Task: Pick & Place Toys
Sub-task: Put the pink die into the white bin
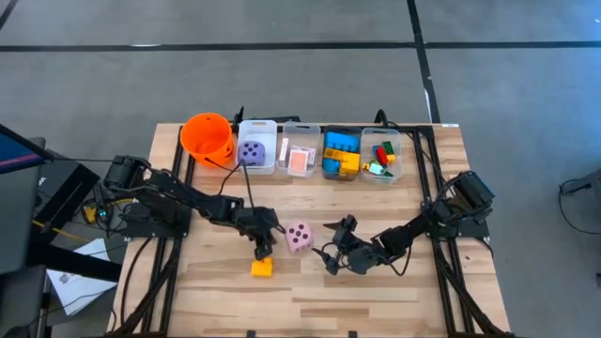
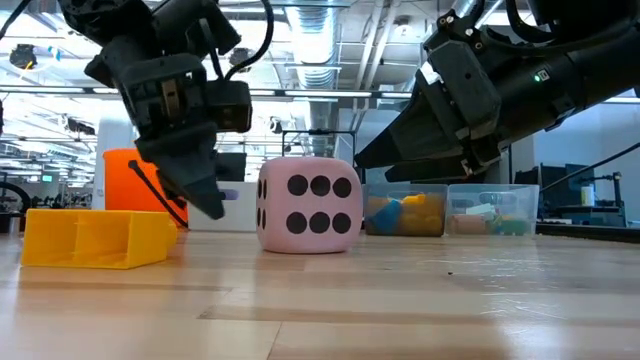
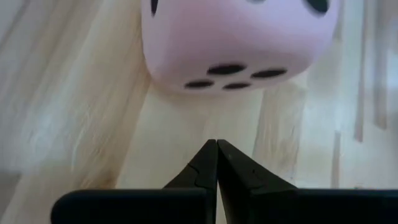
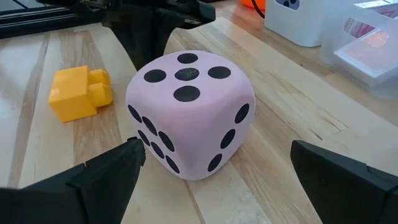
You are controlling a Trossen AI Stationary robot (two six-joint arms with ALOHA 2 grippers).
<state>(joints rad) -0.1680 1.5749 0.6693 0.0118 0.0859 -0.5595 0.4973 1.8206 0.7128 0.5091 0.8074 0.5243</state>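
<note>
Just one pink die [image 1: 299, 237], one yellow brick [image 1: 262, 268].

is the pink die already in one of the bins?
No. In the high view the pink die sits on the bare table between the two grippers, well short of the row of bins at the far edge.

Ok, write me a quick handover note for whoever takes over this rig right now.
Left end effector: shut, empty, beside the pink die.
Right end effector: open, facing the die, not gripping it.
On the table: pink die and a yellow brick.
Done: purple die, cards and bricks sit in the bins.
Left: pink die and yellow brick.
</note>
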